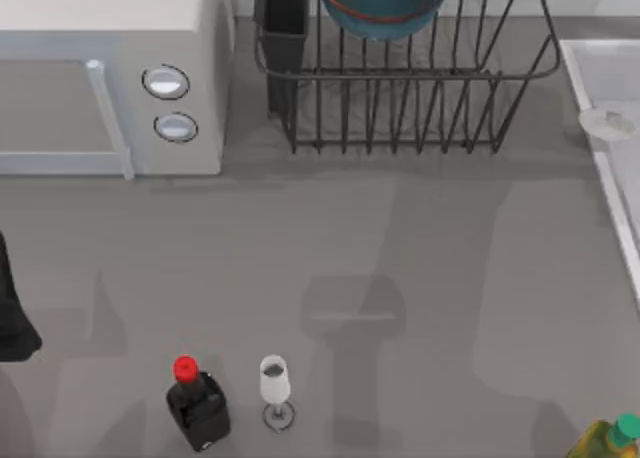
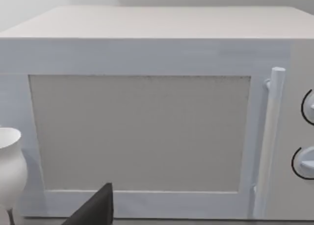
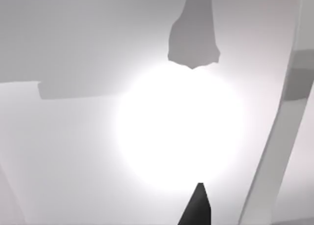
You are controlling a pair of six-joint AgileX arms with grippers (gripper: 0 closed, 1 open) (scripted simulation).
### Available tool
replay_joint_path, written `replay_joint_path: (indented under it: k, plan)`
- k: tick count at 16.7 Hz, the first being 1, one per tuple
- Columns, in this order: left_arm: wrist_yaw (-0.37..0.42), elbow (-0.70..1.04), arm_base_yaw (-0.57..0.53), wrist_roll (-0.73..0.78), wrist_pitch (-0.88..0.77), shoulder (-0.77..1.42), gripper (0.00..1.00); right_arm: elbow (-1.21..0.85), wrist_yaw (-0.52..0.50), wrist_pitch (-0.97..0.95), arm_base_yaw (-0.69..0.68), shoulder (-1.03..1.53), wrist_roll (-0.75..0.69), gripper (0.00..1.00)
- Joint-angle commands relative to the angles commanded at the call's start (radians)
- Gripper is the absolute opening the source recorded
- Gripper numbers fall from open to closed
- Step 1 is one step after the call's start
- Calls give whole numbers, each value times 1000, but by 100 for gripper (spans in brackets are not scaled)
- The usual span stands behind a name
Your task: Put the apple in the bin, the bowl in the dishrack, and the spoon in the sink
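A blue bowl (image 1: 384, 6) with a reddish-brown rim sits among the upright bars of the black wire dishrack (image 1: 410, 88) at the far side of the grey table (image 1: 400, 278), the rack's dark utensil cup (image 1: 286, 26) at its left corner. A white microwave (image 1: 110, 73) with two round knobs stands just left of the rack; the left wrist view faces its door (image 2: 140, 134) and vertical handle (image 2: 272, 136) head-on. At the table's right edge runs the pale raised rim of the sink (image 1: 600, 108), where a small pale oval shape (image 1: 608, 124) that may be the spoon lies at the rim, too faint to confirm. Near the front edge a black bottle (image 1: 198, 406) with a red cap stands just beside a clear wine glass (image 1: 275, 388), the two close but apart; a yellow bottle with a green cap (image 1: 612, 440) pokes in at the front right corner. A dark part of the left arm (image 1: 12, 313) shows at the table's left edge. A black fingertip (image 2: 95, 208) enters the left wrist view, and another (image 3: 196, 205) enters the right wrist view above a bright pale surface; whether either gripper is spread or pressed together cannot be told.
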State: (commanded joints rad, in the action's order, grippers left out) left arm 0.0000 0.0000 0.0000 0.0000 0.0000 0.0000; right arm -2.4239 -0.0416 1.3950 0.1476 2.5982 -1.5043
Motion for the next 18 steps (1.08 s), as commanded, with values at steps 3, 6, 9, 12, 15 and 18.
replay_joint_path:
  k: [3,6,9,12,15,18]
  plan:
    - [0,0,0,0,0,0,100,0,0,0,0,0,0,30]
    - [0,0,0,0,0,0,100,0,0,0,0,0,0,53]
    - [0,0,0,0,0,0,100,0,0,0,0,0,0,75]
    - [0,0,0,0,0,0,100,0,0,0,0,0,0,98]
    - [0,0,0,0,0,0,100,0,0,0,0,0,0,100]
    - [0,0,0,0,0,0,100,0,0,0,0,0,0,100]
